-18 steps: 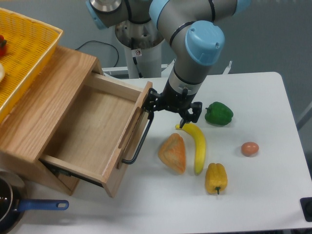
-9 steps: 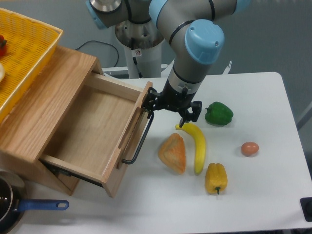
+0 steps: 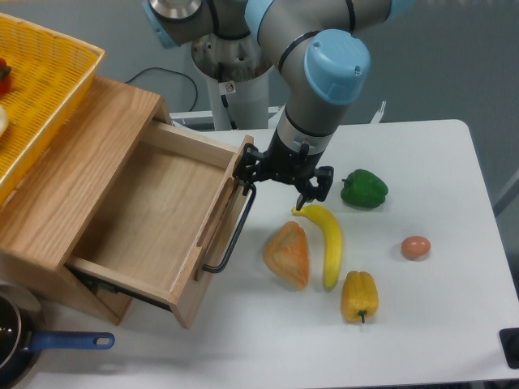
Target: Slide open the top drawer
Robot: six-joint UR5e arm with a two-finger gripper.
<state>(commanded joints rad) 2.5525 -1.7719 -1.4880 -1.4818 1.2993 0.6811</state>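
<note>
Now one top drawer (image 3: 154,215) pulled out, one tool (image 3: 278,180) spread, two peppers (image 3: 363,188).

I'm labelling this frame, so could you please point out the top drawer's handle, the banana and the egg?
top drawer handle (image 3: 235,236), fixed camera, middle of black bar
banana (image 3: 331,241), fixed camera, middle of curve
egg (image 3: 415,247), fixed camera, centre of shell

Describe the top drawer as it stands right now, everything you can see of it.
The top drawer is light oak, pulled well out of the wooden cabinet toward the table's middle, its inside bare. Its flat front panel carries a long black bar handle running along the face. The claw sits at the handle's upper end, one finger close against the panel's top corner; whether it actually grips the bar I cannot tell. The drawer hangs above the white table.
</note>
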